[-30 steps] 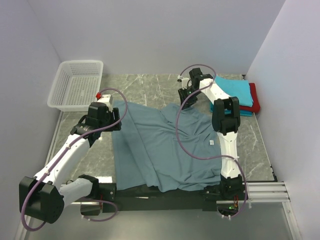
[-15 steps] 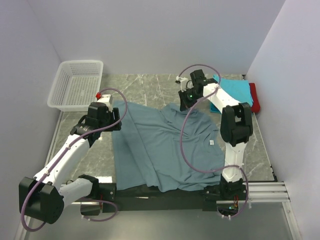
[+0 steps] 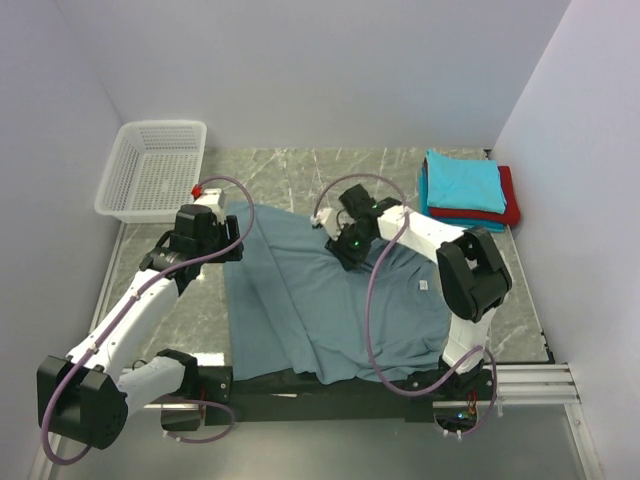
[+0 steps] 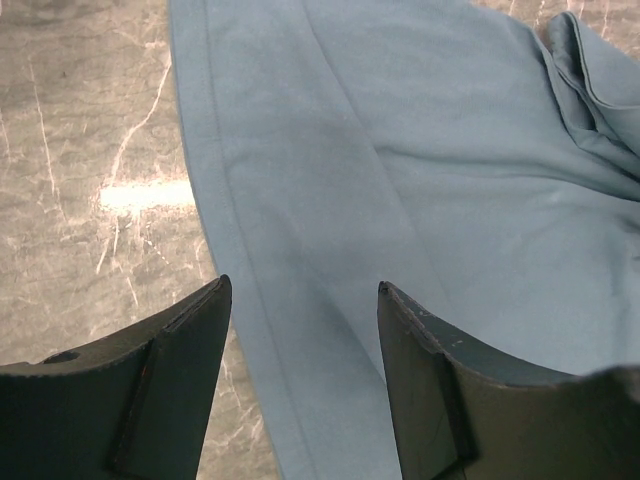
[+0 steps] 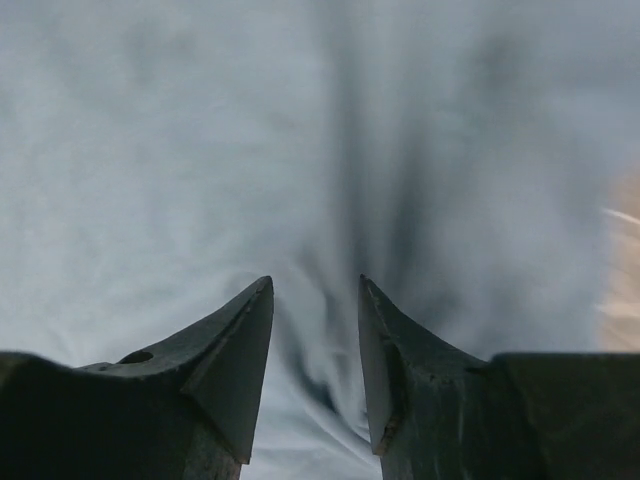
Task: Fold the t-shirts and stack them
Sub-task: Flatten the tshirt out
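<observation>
The large grey-blue t-shirt lies spread and wrinkled on the marble table, with its neck label at the right. My left gripper is open and empty well above the shirt's upper left edge. My right gripper is low over the shirt's upper middle. Its jaws are open, with a raised ridge of the cloth between them. A folded turquoise t-shirt tops a stack at the back right, with a red one and a teal one beneath.
A white plastic mesh basket stands at the back left corner. Bare marble table shows behind the shirt and beside it at the left. Walls close in on the left, back and right.
My right gripper has swung from beside the folded stack at the back right, leftward and nearer, to low over the grey-blue shirt's upper middle. The left arm has not moved.
</observation>
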`<action>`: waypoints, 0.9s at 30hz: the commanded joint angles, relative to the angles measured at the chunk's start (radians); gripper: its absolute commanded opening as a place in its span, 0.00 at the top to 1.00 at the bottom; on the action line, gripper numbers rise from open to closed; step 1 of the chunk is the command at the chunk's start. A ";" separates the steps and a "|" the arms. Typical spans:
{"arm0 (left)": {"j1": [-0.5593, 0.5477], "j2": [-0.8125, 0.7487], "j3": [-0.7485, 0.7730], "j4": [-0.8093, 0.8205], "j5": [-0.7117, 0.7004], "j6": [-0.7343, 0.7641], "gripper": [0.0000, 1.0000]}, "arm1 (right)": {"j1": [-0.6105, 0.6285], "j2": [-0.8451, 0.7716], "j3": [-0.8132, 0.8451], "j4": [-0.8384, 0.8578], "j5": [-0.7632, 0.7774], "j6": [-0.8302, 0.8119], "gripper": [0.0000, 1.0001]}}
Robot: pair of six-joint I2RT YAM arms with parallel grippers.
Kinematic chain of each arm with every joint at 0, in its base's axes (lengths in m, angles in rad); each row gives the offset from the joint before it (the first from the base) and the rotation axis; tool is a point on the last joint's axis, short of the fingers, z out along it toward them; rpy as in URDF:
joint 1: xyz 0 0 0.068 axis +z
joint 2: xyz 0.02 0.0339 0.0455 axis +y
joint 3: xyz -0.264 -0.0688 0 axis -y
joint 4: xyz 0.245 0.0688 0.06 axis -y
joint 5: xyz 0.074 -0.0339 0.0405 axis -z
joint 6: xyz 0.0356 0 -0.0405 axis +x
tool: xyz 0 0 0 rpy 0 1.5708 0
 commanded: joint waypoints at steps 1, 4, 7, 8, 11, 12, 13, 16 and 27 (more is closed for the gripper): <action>0.000 -0.025 0.007 0.038 0.015 0.018 0.34 | -0.063 -0.056 0.115 0.014 -0.024 0.059 0.54; -0.001 -0.032 0.004 0.038 0.013 0.017 0.34 | -0.111 -0.030 0.191 -0.011 -0.103 0.131 0.55; -0.001 -0.038 0.002 0.041 0.013 0.017 0.34 | -0.150 0.015 0.250 -0.023 -0.136 0.219 0.55; -0.001 -0.038 0.004 0.040 0.013 0.017 0.34 | -0.172 0.022 0.266 -0.022 -0.141 0.239 0.55; 0.000 -0.035 0.004 0.040 0.018 0.018 0.34 | -0.212 0.072 0.305 -0.031 -0.161 0.281 0.55; 0.000 -0.034 0.005 0.041 0.019 0.018 0.34 | -0.216 0.090 0.317 -0.057 -0.161 0.284 0.54; -0.001 -0.035 0.005 0.041 0.018 0.018 0.34 | -0.221 0.127 0.326 -0.072 -0.164 0.275 0.54; 0.000 -0.035 0.004 0.043 0.019 0.018 0.34 | -0.226 0.177 0.337 -0.098 -0.173 0.264 0.53; -0.001 -0.031 0.005 0.041 0.021 0.020 0.34 | -0.226 0.222 0.305 -0.117 -0.204 0.256 0.61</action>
